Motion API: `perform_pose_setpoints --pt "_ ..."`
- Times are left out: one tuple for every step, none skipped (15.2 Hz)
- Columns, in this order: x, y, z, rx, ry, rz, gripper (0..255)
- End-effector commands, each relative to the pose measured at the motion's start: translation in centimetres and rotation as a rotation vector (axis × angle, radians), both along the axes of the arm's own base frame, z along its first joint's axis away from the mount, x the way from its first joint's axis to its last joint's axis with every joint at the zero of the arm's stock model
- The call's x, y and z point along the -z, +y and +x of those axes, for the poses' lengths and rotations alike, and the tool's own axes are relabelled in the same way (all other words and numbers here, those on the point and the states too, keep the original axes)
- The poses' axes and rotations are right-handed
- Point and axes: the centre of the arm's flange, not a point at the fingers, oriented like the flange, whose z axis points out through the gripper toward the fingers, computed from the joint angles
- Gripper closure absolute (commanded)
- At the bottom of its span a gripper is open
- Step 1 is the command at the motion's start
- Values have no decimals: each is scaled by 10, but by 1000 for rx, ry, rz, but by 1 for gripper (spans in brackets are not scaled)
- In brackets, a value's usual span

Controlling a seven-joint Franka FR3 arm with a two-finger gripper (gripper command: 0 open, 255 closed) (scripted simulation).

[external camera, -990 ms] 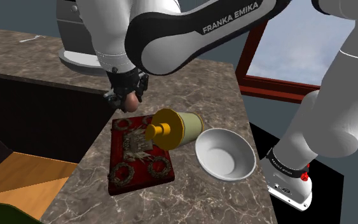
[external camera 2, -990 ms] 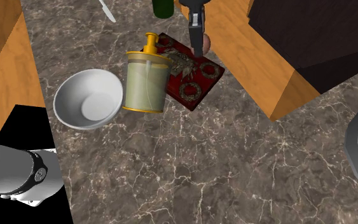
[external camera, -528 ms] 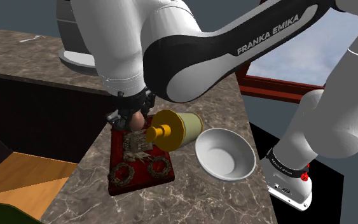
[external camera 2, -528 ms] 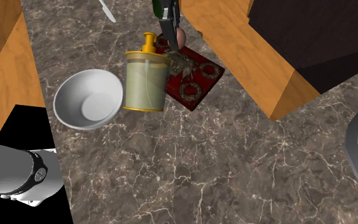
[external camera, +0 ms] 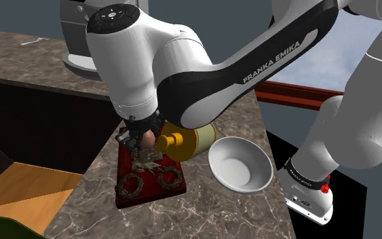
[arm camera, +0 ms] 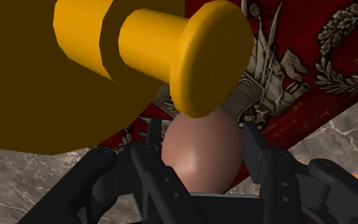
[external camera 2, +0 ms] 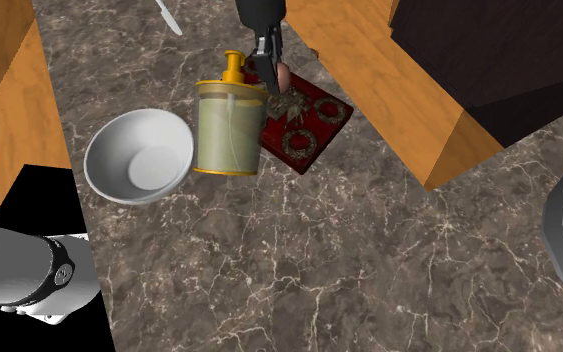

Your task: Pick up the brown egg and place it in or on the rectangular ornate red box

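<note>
Over the desk point(external camera: 216, 210), at the far end of the red box point(external camera: 148, 183), just beside the pump of a tipped dispenser point(external camera 2: 227, 130). Hand point(external camera: 140, 139) closed on the egg point(arm camera: 201, 156), both fingers clasping it. Low above the lid; cannot tell whether touching. Done, judging by this: the pick and the carry. Left: ease down past the pump head, open, draw back. Worth minding the pump, very close to the egg, and a likely roll on the embossed lid.
</note>
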Motion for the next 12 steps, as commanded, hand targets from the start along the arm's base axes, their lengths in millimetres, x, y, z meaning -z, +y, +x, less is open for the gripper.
perform_pose_setpoints --pt "11 1 -1 0 0 0 255" --pt "16 1 -1 0 0 0 255" --pt "19 1 -1 0 0 0 255" --pt "19 1 -1 0 0 0 255" --pt "19 1 -1 0 0 0 255" --pt "19 1 -1 0 0 0 255" --pt "19 1 -1 0 0 0 255" --pt "19 1 -1 0 0 0 255" --pt "19 1 -1 0 0 0 255" --pt "19 1 -1 0 0 0 255" --pt "19 1 -1 0 0 0 0" --pt "19 1 -1 0 0 0 0"
